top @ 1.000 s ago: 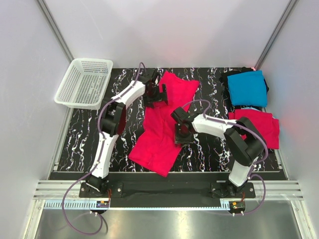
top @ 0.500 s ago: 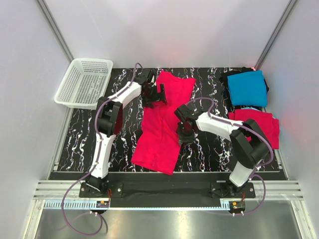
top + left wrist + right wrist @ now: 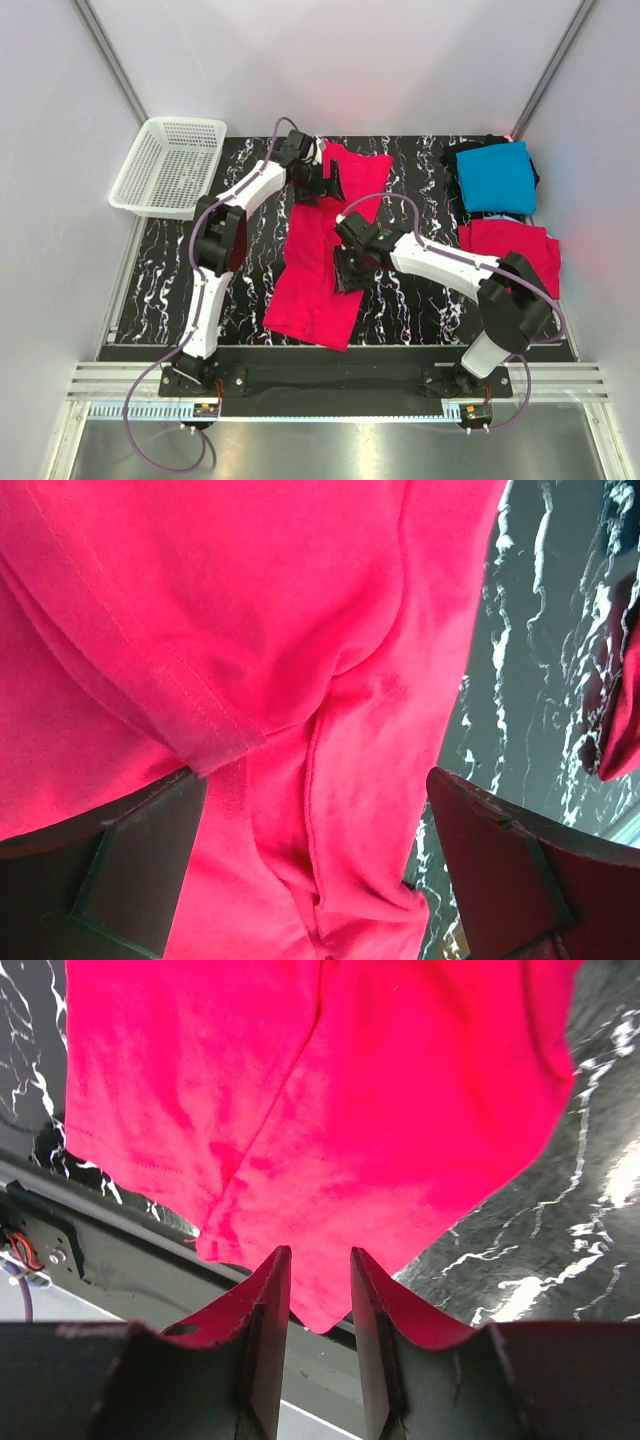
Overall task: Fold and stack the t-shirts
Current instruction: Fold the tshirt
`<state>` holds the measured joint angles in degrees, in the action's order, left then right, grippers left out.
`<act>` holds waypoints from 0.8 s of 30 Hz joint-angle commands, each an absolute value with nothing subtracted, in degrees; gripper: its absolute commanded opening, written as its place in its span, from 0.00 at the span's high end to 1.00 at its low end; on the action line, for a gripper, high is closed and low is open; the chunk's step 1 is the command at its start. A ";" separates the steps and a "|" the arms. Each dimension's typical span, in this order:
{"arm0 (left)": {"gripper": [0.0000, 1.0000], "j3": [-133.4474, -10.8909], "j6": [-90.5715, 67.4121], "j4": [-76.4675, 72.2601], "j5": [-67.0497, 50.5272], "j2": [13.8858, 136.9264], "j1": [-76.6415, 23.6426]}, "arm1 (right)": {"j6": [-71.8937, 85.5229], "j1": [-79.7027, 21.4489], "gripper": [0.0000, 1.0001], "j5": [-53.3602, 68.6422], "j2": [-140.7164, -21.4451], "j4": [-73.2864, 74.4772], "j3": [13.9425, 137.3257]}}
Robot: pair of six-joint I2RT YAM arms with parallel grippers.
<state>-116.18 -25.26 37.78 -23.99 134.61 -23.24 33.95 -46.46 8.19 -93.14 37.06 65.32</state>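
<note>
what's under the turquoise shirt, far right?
Black cloth shows past the far and side edges of the turquoise shirt. Its fold, and anything lower, is covered.

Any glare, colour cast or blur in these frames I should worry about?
Top external: sharp, evenly lit; faint pink glow on the back wall at the right corner. Left wrist: shirt nearly fills the frame, left hand soft-focused and red-tinted. Right wrist: right hand dark, red cast on its inner faces.
</note>
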 commanded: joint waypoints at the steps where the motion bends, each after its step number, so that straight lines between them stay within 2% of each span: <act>1: 0.01 -116.74 -23.47 38.14 -19.98 127.91 -24.16 | 35.24 -47.37 0.63 9.58 -93.08 34.54 64.43; 6: 0.01 -117.67 -23.03 41.03 -12.41 126.20 -24.87 | 35.60 -47.81 0.63 10.28 -94.65 32.35 63.63; 7: 0.01 -122.21 -22.51 43.66 -11.00 127.43 -24.87 | 35.60 -48.33 0.62 9.94 -95.27 31.82 63.37; 11: 0.01 -137.00 -22.50 50.00 -8.62 139.10 -24.96 | 36.38 -50.53 0.48 6.87 -99.13 29.62 63.19; 13: 0.01 -140.43 -23.02 50.27 -7.83 141.49 -25.05 | 36.74 -51.06 0.48 5.89 -101.33 29.27 63.89; 24: 0.01 -140.54 -23.91 46.50 -8.61 148.80 -25.05 | 39.46 -55.72 0.48 5.53 -102.57 28.04 65.04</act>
